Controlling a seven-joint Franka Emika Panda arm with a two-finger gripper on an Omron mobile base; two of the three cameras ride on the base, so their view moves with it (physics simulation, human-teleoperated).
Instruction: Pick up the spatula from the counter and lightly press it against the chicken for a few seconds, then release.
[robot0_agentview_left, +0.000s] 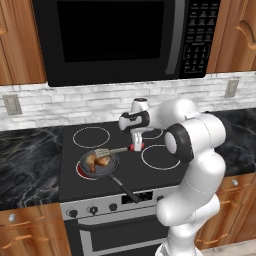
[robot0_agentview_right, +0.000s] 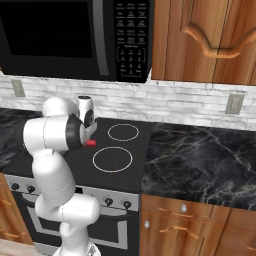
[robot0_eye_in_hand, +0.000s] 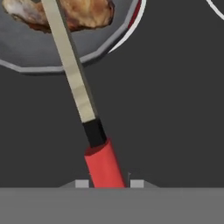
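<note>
The end effector (robot0_agentview_left: 136, 143) was clamped on the spatula (robot0_eye_in_hand: 78, 87) by its red handle, apparently so the blade could reach over the pan (robot0_eye_in_hand: 26, 54) rim onto the chicken (robot0_eye_in_hand: 85, 15).

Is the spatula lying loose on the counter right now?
No, the gripper grips the spatula by its red handle, with the blade reaching over the chicken in the pan.

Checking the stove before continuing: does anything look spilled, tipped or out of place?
Nothing stands out. The pan sits flat on the stove, chicken inside; the pincer holds the spatula by its red handle.
</note>
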